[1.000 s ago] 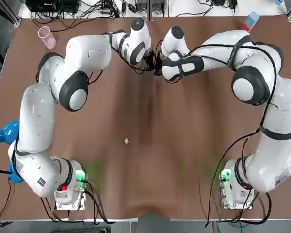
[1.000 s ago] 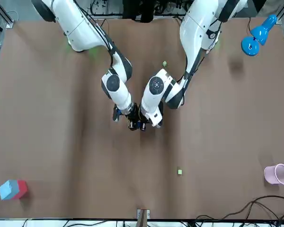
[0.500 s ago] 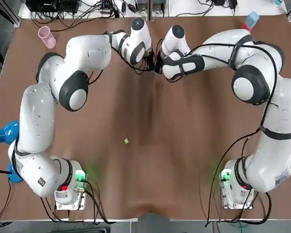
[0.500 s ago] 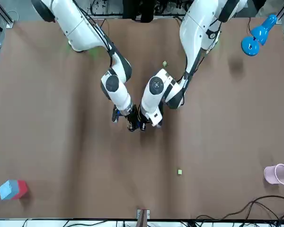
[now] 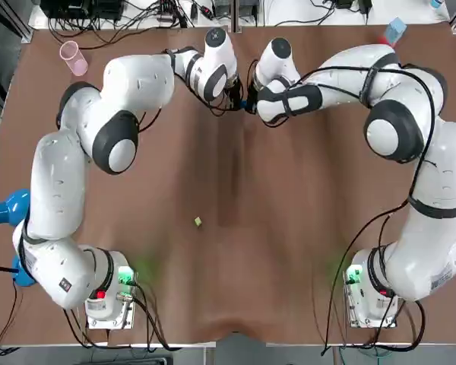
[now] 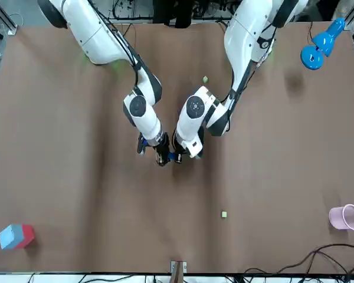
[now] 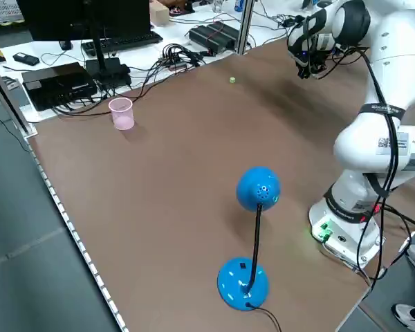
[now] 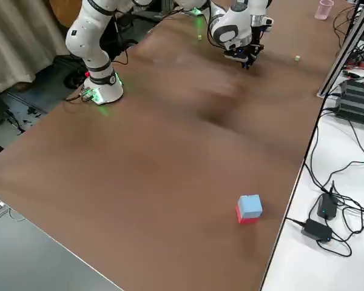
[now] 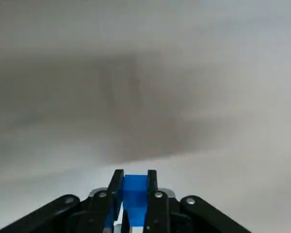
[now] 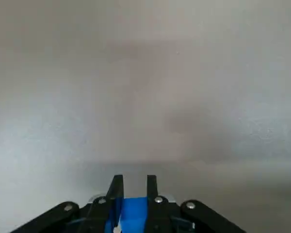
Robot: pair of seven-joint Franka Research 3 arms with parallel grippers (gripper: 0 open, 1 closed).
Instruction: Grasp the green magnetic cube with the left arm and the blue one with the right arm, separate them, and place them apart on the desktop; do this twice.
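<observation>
Both arms reach across the brown worktop (image 5: 289, 251) to its far middle, where the 2 tools nearly meet tip to tip, just above the surface. The left tool (image 6: 177, 155) is set narrow: in its wrist view the fingers (image 9: 117, 180) stand close together and clamp a blue cube (image 9: 135, 190), which fills the gap right up to the tips. The right tool (image 6: 161, 157) sits just beside it, pointing down at the same spot. It is set narrow too, and its fingers clamp a blue cube.

A small green cube (image 5: 197, 221) lies alone on the worktop nearer the arm bases, well apart from both tools. A 2nd green cube (image 6: 223, 214) lies beyond the tools, near the worktop's far edge, also untouched.

A pink cup (image 5: 72, 58) stands upright at the far corner on the robot's left. A blue stand (image 7: 258, 188) with a round head on a thin stalk and a flat round base is at the left edge, near the left arm's base. A red and blue block (image 8: 249, 209) rests near the far corner on the robot's right, well away from the arms. Cables and black equipment lie on the white bench past the far edge
</observation>
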